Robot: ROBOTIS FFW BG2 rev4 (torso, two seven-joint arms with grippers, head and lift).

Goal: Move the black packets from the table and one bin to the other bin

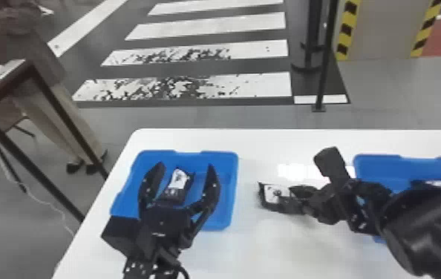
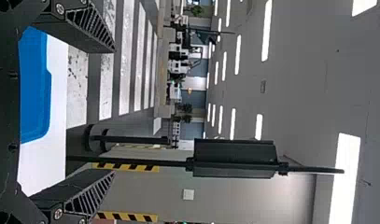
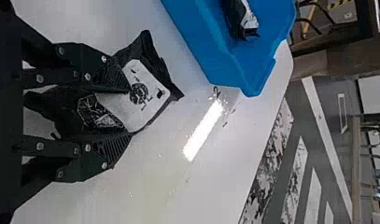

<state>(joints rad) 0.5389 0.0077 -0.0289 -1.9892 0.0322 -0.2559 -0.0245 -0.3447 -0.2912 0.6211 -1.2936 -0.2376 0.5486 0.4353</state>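
- Your white desk (image 1: 264, 256) carries two bins, standing apart, with room for work between.
- The right blue bin (image 1: 379, 167) is partly behind your right arm (image 1: 420, 222).
- The left blue bin (image 1: 232, 178) has inside one packet (image 1: 179, 185).
- Your left hand (image 1: 186, 166) is wide open, empty, above this bin; it could obstruct a drop there.
- Your right hand (image 3: 128, 112), half closed, squeezes the black packet (image 3: 152, 95) from two sides, probably because it is soft; both are between the bins.

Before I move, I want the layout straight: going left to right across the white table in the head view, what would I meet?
Left blue bin, black packet between the bins, right blue bin.
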